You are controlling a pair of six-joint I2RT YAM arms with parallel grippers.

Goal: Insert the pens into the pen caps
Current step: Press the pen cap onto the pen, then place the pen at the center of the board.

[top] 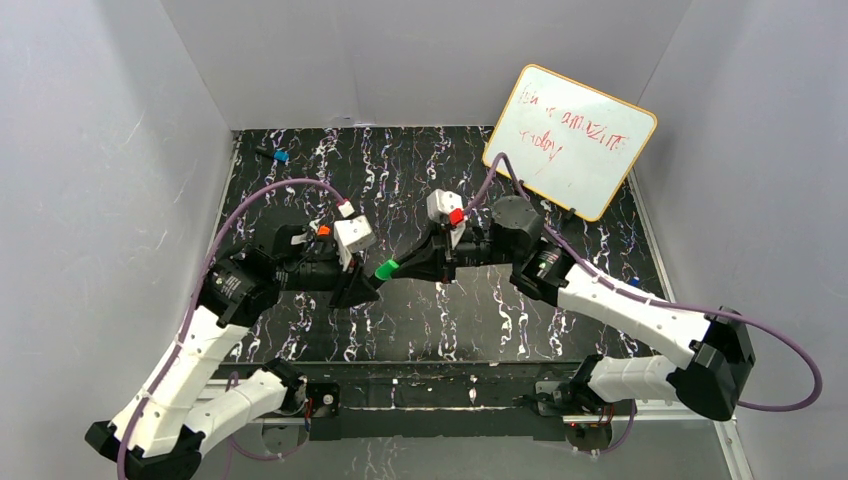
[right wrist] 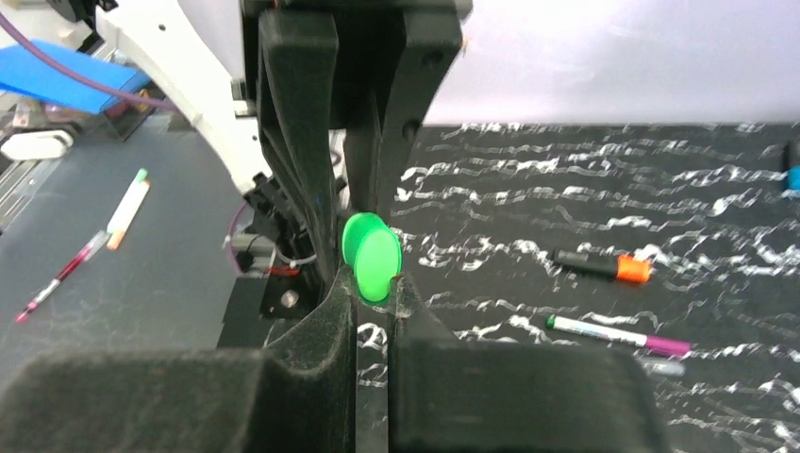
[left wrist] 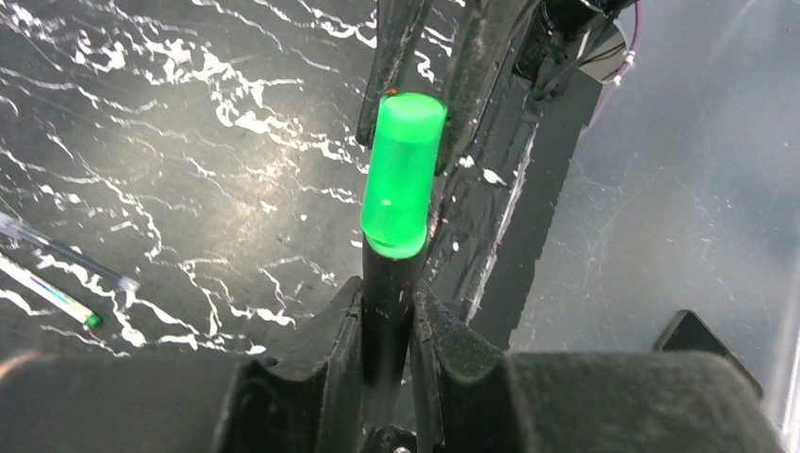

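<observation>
Writing: red handwriting is noted on the whiteboard (top: 571, 140); only "amazing" is made out.
Surroundings: an orange-tipped marker (right wrist: 604, 267) and a white pen (right wrist: 613, 334) are seen lying on the black marbled table (top: 450, 330); a blue cap (top: 281, 156) is seen far left.
Green cap (left wrist: 404, 175): a smooth, translucent cylinder, seated on the black marker (left wrist: 385, 311) above the table.
Left gripper (left wrist: 389, 294): clamped on the marker barrel.
Right gripper (right wrist: 373, 283): closed on the cap's end.

Left arm (top: 190, 362) and right arm (top: 622, 312): white shells, black joints. Purple cable (top: 250, 198) runs to each wrist. White camera box (top: 355, 236) on each wrist. Left gripper (left wrist: 389, 298) and right gripper (right wrist: 373, 285) are matte black.
</observation>
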